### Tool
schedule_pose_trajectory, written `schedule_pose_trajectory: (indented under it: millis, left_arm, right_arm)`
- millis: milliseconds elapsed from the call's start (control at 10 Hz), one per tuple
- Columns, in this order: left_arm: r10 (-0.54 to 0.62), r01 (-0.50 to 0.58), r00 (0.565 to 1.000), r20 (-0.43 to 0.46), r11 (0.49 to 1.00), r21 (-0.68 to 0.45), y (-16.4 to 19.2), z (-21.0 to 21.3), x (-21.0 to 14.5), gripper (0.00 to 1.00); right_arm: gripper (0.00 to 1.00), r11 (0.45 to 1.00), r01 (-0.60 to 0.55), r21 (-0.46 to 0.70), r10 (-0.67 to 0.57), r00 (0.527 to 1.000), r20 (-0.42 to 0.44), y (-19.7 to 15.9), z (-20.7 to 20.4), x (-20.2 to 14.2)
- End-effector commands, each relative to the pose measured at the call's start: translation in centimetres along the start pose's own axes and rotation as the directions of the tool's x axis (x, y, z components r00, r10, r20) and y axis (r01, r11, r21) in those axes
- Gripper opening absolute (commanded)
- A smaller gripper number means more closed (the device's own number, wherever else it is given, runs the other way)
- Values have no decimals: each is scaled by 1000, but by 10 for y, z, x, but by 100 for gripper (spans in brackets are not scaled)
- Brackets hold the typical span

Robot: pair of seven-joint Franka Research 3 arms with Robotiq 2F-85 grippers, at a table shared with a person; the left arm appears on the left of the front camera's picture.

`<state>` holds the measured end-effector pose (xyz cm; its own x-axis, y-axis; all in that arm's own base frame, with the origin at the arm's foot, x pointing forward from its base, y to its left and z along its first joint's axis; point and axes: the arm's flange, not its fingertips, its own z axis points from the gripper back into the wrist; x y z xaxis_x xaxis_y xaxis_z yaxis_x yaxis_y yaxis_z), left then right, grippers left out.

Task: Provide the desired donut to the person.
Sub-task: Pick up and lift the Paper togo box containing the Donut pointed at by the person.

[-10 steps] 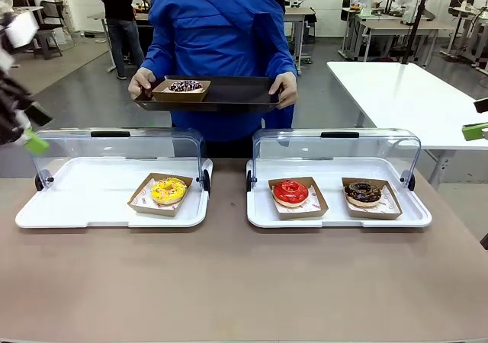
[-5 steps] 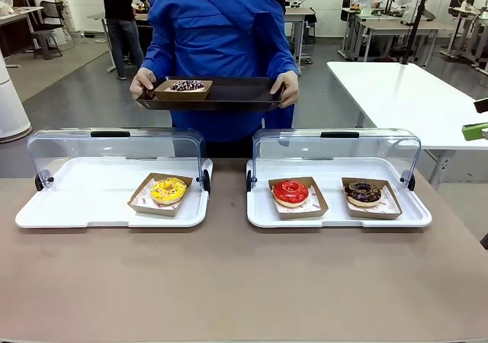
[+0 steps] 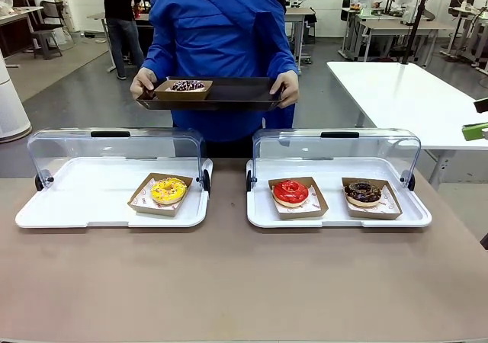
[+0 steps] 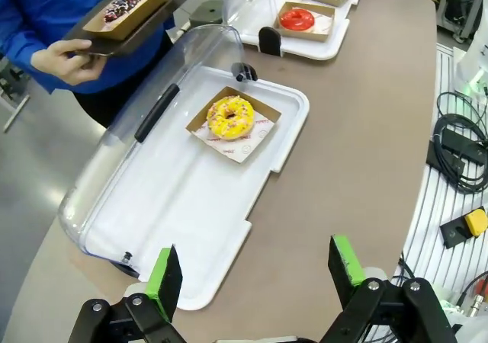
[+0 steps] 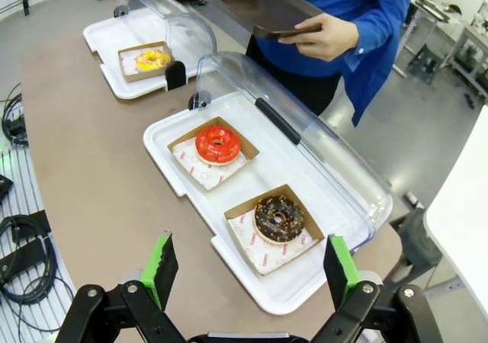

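Brown matte tabletop (image 3: 229,282) spans the robot's side; a workshop with white tables lies behind.

1. Change from earlier: one second ago the left arm blurred across the left edge of the front view; it has since pulled back. The person's tray has stayed at about the same height. The cases and their donuts are unchanged.
2. Left gripper (image 4: 255,265) – released, green pads spread wide, nothing between them, above the table edge near the left case.
3. Left case (image 3: 76,202) – white plastic base with rounded corners; its clear domed lid (image 3: 114,149) is swung back. A yellow-glazed donut (image 3: 168,190) sits in a brown carton near the base's right end.
4. Person (image 3: 221,38) – blue jacket, standing at the far side, holding a dark rectangular tray (image 3: 236,91) by both ends. A sprinkled donut (image 3: 187,86) in a carton rests on the tray's left part.
5. Right case (image 3: 335,217) – same build, lid open. A glossy red donut (image 3: 290,192) sits left in it and a chocolate donut (image 3: 364,193) right, each in its own carton, apart.
6. Right gripper (image 5: 248,258) – released, jaws wide and empty, above the right case's near edge.
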<state>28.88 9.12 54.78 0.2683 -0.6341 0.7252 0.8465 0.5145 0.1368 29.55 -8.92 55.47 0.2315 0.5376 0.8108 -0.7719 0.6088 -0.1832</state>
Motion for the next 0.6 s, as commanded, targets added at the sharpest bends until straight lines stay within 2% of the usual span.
schedule_pose_trajectory:
  millis: [0,500]
  left_arm:
    - [-11,10,1000,28,999,51,-14,-17,-13,100]
    - [-17,7,996,91,994,112,-11,-17,-13,100]
  right_arm:
    - [100,1000,-10,8,10,1000,4,0,-1,-1]
    - [100,1000,-10,8,10,1000,4,0,-1,-1]
